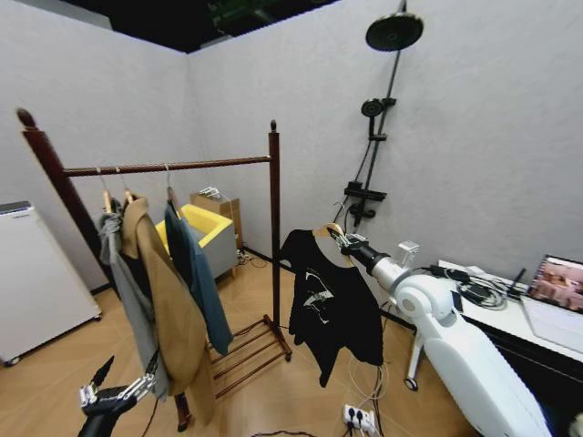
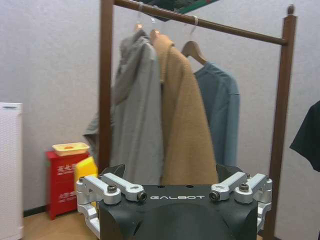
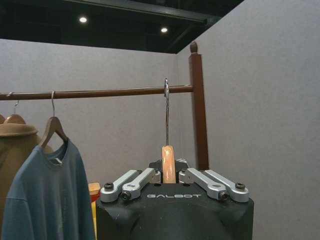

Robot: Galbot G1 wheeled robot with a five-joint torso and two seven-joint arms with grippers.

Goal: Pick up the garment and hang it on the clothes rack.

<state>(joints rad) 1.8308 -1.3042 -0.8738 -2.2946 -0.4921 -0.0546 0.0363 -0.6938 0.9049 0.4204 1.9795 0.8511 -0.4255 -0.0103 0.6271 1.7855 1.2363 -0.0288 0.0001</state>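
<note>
Right gripper (image 1: 344, 240) is clamped on the wooden hanger (image 3: 168, 164) of the garment (image 1: 330, 308), arm stretched out toward the clothes rack (image 1: 273, 228). In the right wrist view the hanger neck sits pinched between the two finger sets, metal hook (image 3: 166, 107) rising straight up from the gripper; the hook top lines up with the rack rail (image 3: 100, 93) just beside the knob-topped end post (image 3: 198, 110), but whether it's actually over the rail or just in front of it I can't tell. In the head view the garment hangs free below the gripper, black with a pale print on the chest, and sits to the right of the rack's near post, apart from it, clear of the floor. Already on the rail, further along from the gripper: dark blue jacket (image 1: 199, 273), tan coat (image 1: 168, 309), grey garment (image 1: 127, 291), each on its own hanger. From the right wrist camera the blue jacket is the nearest neighbour, well apart from the held hook. Left gripper (image 1: 114, 393) is low, down in front of the rack near the hem of the tan coat, fingers spread wide and holding nothing; its wrist camera looks up at the three hung items. Slatted low shelf (image 1: 246, 350) at the rack base.
</note>
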